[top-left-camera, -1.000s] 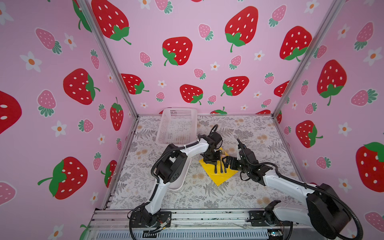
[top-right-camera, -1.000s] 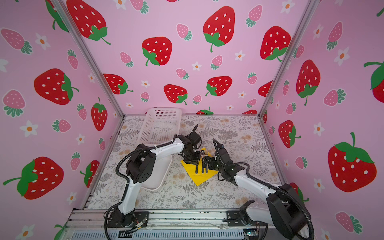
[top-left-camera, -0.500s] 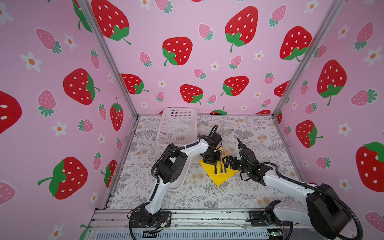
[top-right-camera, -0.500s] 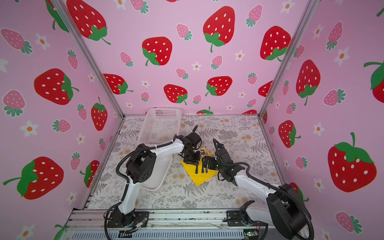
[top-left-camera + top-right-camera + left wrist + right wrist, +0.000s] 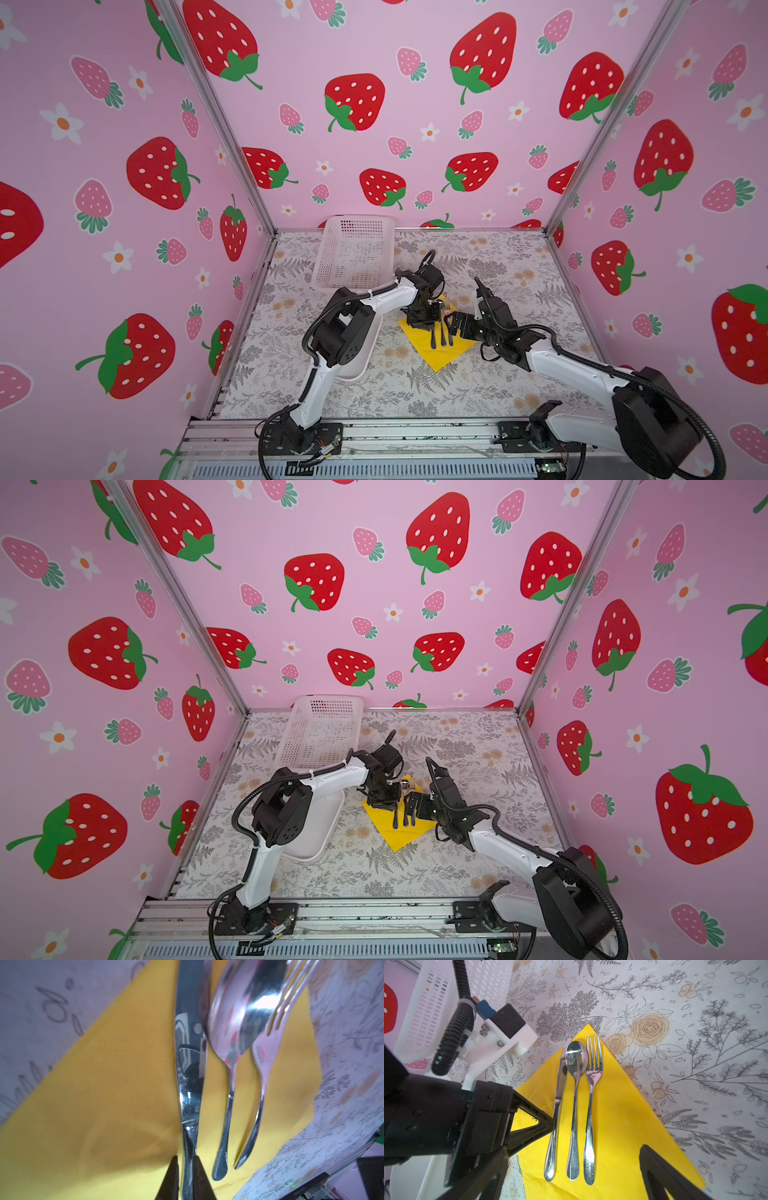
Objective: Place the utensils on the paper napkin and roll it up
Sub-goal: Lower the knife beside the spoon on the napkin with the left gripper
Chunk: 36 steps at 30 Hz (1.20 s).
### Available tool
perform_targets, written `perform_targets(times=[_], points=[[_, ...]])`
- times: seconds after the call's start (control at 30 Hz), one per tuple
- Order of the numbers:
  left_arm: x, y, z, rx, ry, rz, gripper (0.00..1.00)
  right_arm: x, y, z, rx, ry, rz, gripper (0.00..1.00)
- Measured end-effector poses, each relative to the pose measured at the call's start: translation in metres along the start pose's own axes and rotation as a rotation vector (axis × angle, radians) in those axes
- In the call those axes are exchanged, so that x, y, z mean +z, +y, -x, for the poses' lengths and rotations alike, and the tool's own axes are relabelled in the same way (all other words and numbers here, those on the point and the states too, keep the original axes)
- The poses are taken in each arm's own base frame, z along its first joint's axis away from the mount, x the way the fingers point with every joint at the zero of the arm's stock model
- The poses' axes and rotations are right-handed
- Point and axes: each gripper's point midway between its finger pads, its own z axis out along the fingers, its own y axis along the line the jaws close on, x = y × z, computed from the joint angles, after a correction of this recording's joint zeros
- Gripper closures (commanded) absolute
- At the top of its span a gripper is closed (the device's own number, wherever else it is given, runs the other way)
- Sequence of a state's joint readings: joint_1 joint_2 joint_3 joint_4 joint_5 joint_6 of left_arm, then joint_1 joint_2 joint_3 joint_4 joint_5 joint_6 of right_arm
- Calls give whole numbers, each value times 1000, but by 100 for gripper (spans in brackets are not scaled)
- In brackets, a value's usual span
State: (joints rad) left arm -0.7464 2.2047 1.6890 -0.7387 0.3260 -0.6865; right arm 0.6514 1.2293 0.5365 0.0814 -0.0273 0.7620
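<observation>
Nearest, on the floral tablecloth (image 5: 415, 399), a white plastic tray (image 5: 360, 368) sits to the left, partly under the left arm's elbow. Just beyond it, at mid-table, the yellow paper napkin (image 5: 436, 357) lies flat as a diamond, one corner pointing to the near edge.

All three utensils rest on the napkin, side by side and roughly parallel, handles toward the near side and heads toward the far corner. The knife (image 5: 559, 1084) is on the left, the spoon (image 5: 575, 1105) is in the middle and the fork (image 5: 590, 1105) is on the right. The spoon's bowl lies against the knife blade on one side and the fork's tines on the other.

The left gripper (image 5: 186, 1169) is down at the napkin, its jaws drawn in close on either side of the knife's handle. The right gripper (image 5: 457, 323) hovers over the napkin's right side with its jaws spread wide, and it has nothing in them.

Farthest back, a white mesh basket (image 5: 353, 253) stands against the rear wall, left of centre.
</observation>
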Motion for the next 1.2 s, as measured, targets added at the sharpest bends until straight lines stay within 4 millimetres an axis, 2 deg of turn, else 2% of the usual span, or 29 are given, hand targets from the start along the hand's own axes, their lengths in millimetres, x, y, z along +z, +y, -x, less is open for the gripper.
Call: perform_targets(times=[1.2], points=[[4, -3, -1, 49, 11, -21, 84, -5, -4, -2, 7, -14, -3, 0]])
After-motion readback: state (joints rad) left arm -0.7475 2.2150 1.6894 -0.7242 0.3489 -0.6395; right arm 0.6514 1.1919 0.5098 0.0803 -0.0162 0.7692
